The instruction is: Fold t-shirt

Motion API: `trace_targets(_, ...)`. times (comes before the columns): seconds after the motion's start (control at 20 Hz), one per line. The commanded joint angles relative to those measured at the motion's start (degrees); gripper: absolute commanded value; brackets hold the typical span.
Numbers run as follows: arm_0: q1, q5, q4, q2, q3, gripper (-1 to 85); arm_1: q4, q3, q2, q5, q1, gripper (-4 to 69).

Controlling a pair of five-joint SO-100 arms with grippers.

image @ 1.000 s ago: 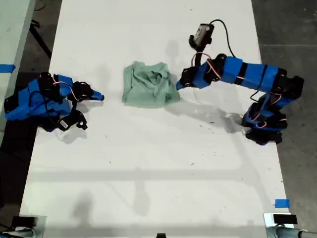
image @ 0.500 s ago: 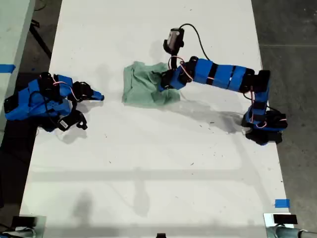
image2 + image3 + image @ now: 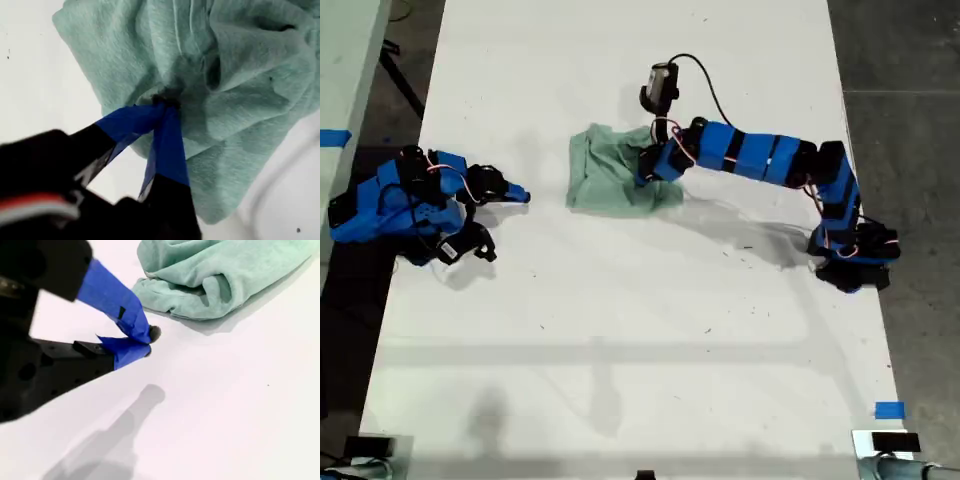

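My first gripper (image 3: 162,102) pinches the t-shirt (image 3: 605,170) — white table (image 3: 620,330) around.

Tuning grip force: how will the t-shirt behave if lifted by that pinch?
Probably floppy: the t-shirt lies in soft bunched folds. My first gripper pinches a small gather, so the rest would likely drape. It looks light and cloth-textured, so hardly slippery.

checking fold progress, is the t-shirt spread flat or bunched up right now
Bunched up: the t-shirt lies in a rumpled, layered heap, and my first gripper is shut on a gathered pinch of its cloth.
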Motion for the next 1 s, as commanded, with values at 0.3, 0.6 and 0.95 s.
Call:
trace_targets(0.3, -0.44, 0.00, 0.44, 0.26, -0.26, 0.0, 0.53, -7.73, -1.93, -3.34, 4.92, -1.3)
trace_targets(0.6, -0.35, 0.00, 0.44, 0.26, -0.26, 0.0, -4.66, -10.81, -6.06, -2.72, 8.09, -1.3)
trace_targets(0.95, -0.44, 0.18, 0.44, 0.26, -0.26, 0.0, -23.55, -8.00, -5.10, 4.92, 11.60, -1.5)
